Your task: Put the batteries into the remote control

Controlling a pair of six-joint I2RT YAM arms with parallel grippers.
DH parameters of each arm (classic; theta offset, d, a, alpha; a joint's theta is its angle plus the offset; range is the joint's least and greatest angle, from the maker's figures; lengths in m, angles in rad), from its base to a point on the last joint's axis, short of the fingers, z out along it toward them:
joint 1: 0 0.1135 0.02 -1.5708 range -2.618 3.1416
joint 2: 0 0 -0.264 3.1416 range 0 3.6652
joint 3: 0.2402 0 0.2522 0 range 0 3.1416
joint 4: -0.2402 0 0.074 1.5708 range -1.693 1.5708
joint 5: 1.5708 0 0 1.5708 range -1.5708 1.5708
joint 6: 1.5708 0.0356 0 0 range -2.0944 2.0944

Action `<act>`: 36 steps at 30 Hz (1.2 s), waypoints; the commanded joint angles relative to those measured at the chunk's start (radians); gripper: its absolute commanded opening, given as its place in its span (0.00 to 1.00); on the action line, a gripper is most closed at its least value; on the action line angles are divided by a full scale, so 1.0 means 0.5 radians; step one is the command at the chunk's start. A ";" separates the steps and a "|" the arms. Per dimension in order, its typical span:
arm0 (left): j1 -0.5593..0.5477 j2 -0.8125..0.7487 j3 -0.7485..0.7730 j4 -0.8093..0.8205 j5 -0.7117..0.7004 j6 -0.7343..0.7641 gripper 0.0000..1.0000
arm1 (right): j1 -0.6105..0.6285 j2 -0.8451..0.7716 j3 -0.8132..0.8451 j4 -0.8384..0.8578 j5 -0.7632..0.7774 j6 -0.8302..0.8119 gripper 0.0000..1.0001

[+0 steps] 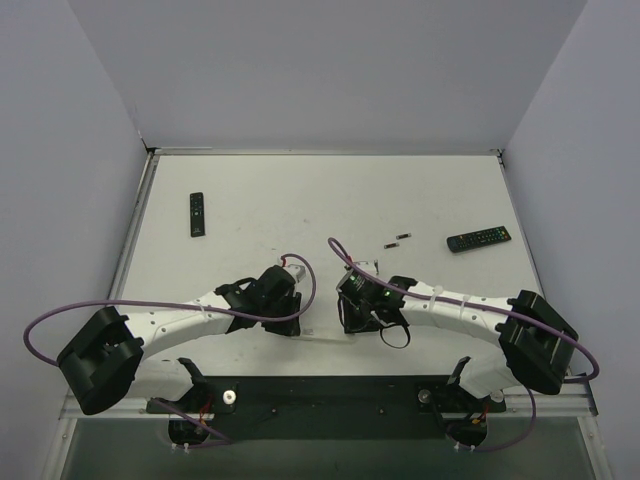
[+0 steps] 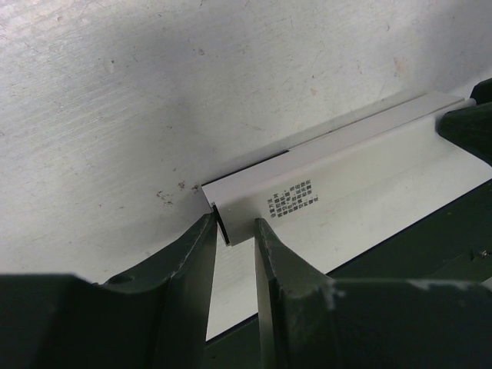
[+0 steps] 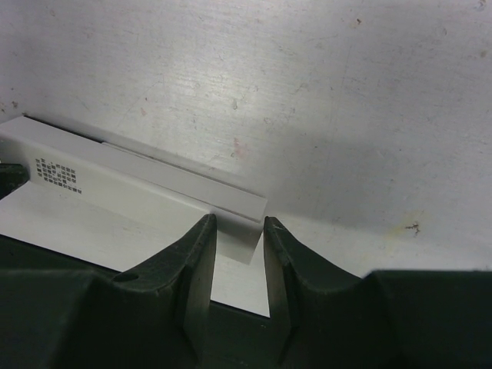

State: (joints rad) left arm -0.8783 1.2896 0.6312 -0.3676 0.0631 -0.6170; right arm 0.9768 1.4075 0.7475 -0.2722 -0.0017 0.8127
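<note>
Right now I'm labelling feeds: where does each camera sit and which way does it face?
Top external: above, behind the bases, facing down on the table; left arm and right arm show.
Left wrist: wrist-mounted, facing along its fingers at the white remote.
Right wrist: same, its fingers at the remote's other end.
Shared: both wrists see that remote.

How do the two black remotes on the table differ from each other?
The left black remote runs from near to far; the right black remote runs left to right, slightly tilted. The batteries lie close to the right one, far from the left one. Both are slim, flat and untouched.
</note>
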 commanded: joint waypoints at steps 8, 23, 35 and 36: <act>-0.004 0.010 -0.001 0.020 0.018 -0.005 0.30 | 0.038 0.106 0.168 -0.085 -0.086 -0.033 0.22; 0.008 -0.039 0.005 0.023 -0.004 -0.018 0.29 | 0.041 -0.072 0.070 -0.097 -0.021 -0.052 0.24; 0.005 -0.036 -0.001 0.023 -0.013 -0.024 0.30 | 0.028 -0.035 -0.007 -0.112 -0.003 -0.015 0.25; 0.005 -0.036 -0.001 0.026 -0.013 -0.024 0.30 | 0.022 -0.020 -0.016 -0.109 0.052 -0.018 0.25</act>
State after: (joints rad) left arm -0.8715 1.2819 0.6308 -0.3637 0.0643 -0.6247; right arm 0.9894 1.3838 0.7589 -0.3267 -0.0154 0.7879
